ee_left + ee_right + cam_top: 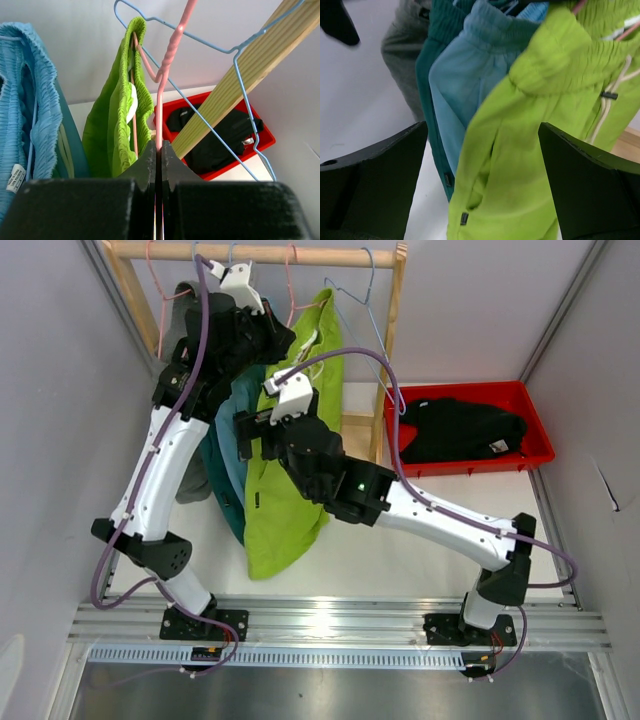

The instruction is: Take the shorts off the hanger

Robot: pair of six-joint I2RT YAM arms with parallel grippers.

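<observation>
Though wide, R hand (481, 137) by shorts (535, 95)

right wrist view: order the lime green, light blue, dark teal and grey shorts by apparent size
1. lime green cloth shorts, nearest the camera
2. light blue cloth shorts
3. dark teal cloth shorts and grey cloth shorts: too alike to rank
</observation>
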